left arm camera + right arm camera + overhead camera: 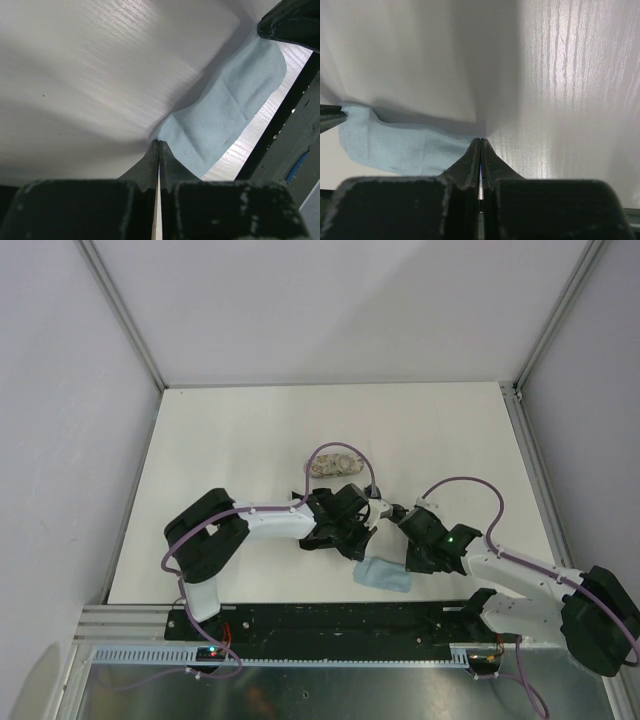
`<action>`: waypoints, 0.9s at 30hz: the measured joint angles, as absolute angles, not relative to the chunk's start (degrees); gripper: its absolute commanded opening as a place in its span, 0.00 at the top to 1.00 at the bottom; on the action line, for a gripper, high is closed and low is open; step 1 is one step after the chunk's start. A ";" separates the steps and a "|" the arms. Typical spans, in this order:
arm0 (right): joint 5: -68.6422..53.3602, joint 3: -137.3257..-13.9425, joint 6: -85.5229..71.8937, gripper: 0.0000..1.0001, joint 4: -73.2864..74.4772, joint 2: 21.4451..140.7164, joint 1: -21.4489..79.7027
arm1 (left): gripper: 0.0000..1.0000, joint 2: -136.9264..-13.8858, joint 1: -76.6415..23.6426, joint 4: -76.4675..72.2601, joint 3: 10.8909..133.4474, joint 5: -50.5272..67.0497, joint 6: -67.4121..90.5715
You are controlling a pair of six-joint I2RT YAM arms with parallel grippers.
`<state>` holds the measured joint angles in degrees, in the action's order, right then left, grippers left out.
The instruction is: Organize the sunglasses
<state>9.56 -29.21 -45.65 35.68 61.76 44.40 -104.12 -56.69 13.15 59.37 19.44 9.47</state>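
The left fingers and right fingers, both closed tight, pinch 2 opposite ends of a light blue cloth on a white bench; a beige patterned oval case lies nearby.

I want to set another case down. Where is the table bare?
Bare: the far strip of the table behind the beige case, the far left corner beyond the left arm, and the right side beyond the right arm. Crowded: the near middle, where both arms meet at the blue cloth.
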 measured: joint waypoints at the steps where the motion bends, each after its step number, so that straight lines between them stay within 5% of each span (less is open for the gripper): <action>1: 9.52 -29.21 -45.63 1.00 35.68 61.49 44.40 | 1.00 -104.12 -56.69 13.13 59.40 19.51 9.50; 10: 8.88 -29.45 -45.45 1.00 35.77 60.29 46.35 | 1.00 -102.06 -56.47 13.56 58.08 18.02 10.59; 27: 8.03 -42.81 -45.32 1.00 31.75 67.46 56.80 | 1.00 -79.66 -45.76 15.51 47.79 15.05 17.76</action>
